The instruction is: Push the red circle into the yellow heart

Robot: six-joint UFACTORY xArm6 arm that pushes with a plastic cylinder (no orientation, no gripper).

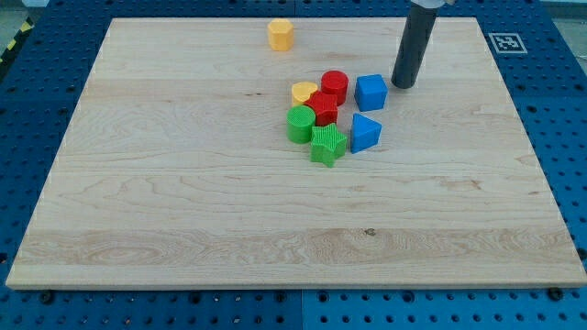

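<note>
The red circle (334, 86) stands upright near the board's middle top. The yellow heart (304, 92) lies just to its left, almost touching it. My tip (403, 85) rests on the board to the right of the red circle, just beyond the blue cube (371, 92), which sits between the tip and the circle. The tip touches no block.
A red star-like block (322, 109) sits below the circle and the heart. A green cylinder (299, 124) and a green star block (327, 145) lie lower. A blue wedge block (365, 133) is below the cube. A yellow hexagon (281, 34) stands near the top edge.
</note>
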